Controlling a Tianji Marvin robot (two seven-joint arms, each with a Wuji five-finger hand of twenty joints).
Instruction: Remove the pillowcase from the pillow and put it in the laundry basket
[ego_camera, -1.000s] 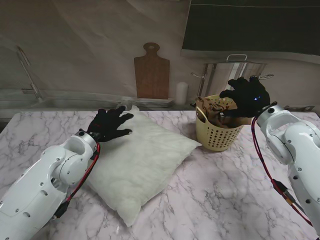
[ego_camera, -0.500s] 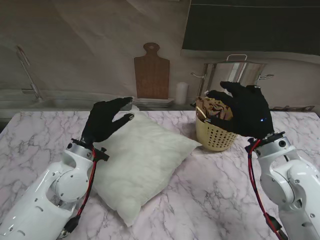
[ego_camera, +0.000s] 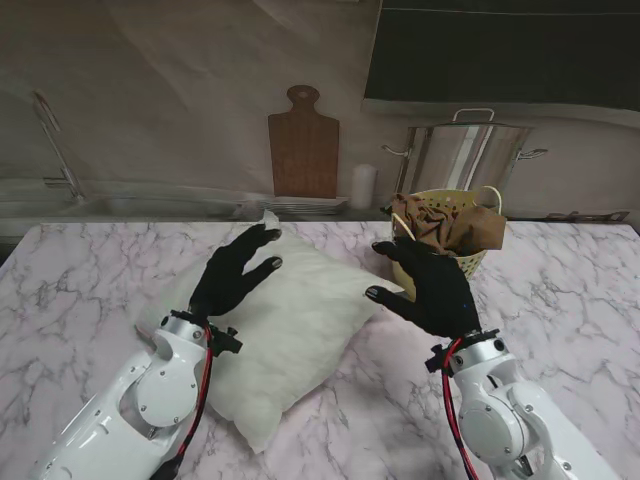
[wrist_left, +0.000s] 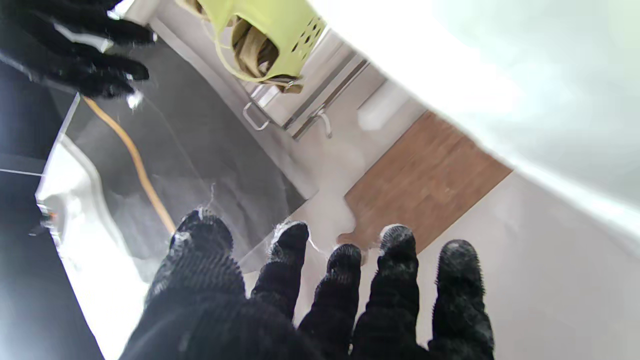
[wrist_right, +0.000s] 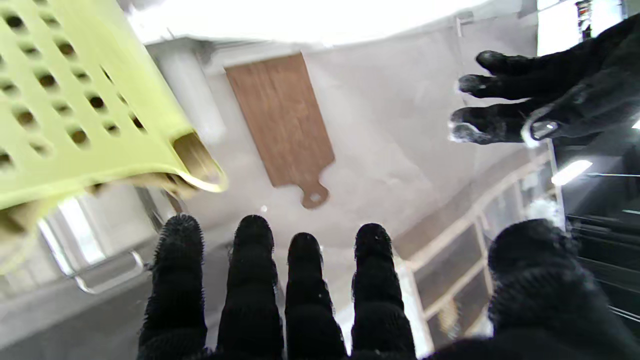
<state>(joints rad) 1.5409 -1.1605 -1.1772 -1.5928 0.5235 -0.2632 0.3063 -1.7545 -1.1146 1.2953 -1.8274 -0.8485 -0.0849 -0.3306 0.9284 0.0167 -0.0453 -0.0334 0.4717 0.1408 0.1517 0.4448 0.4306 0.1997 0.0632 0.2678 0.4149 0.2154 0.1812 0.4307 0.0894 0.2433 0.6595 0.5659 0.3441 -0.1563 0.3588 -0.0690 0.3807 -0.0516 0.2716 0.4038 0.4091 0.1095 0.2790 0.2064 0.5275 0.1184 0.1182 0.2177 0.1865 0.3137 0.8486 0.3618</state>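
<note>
A bare white pillow (ego_camera: 300, 320) lies on the marble table, left of centre. The brown pillowcase (ego_camera: 445, 225) is bunched inside the yellow laundry basket (ego_camera: 470, 262) at the back right and spills over its rim. My left hand (ego_camera: 232, 272) hovers raised over the pillow's left side, fingers spread, holding nothing. My right hand (ego_camera: 428, 287) is lifted in front of the basket, nearer to me, fingers apart and empty. The left wrist view shows the basket (wrist_left: 272, 35) and pillow (wrist_left: 500, 75); the right wrist view shows the basket wall (wrist_right: 75, 110).
A wooden cutting board (ego_camera: 303, 145) leans on the back wall beside a white cylinder (ego_camera: 363, 185). A steel stockpot (ego_camera: 465, 155) stands behind the basket. A rack (ego_camera: 60, 150) sits at the back left.
My right hand has left the basket and drawn back toward me and to the left, empty. My left hand rose a little higher above the pillow and moved slightly right. The pillowcase stays in the basket.
</note>
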